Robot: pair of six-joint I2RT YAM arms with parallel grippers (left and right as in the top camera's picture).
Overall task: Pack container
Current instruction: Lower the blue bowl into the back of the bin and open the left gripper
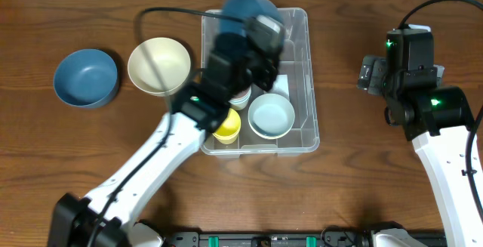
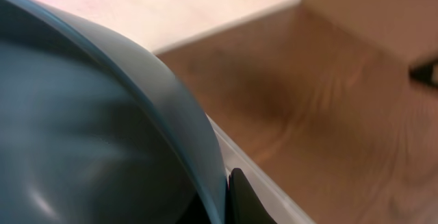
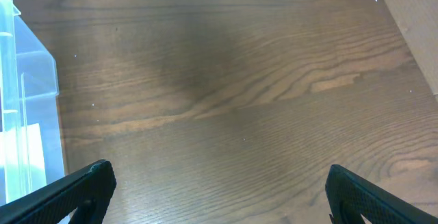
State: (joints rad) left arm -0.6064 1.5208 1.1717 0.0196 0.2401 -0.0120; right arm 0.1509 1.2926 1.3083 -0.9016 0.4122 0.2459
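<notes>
Overhead: left claw (image 1: 256, 29) pinches dark-blue bowl (image 1: 243, 9) over container (image 1: 311, 88); right claw (image 3: 217, 193) spread; label (image 1: 282, 83) illegible.

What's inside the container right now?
In the container: a light blue bowl, a yellow cup and part of a white cup. The left arm and its dark blue bowl cover the rest of the left side.

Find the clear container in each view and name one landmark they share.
Overhead: container upper centre of the picture.
Left wrist: only its pale rim, bottom centre, beside the dark blue bowl.
Right wrist: its clear corner at the left edge.
Shared landmark: the wooden table.
</notes>
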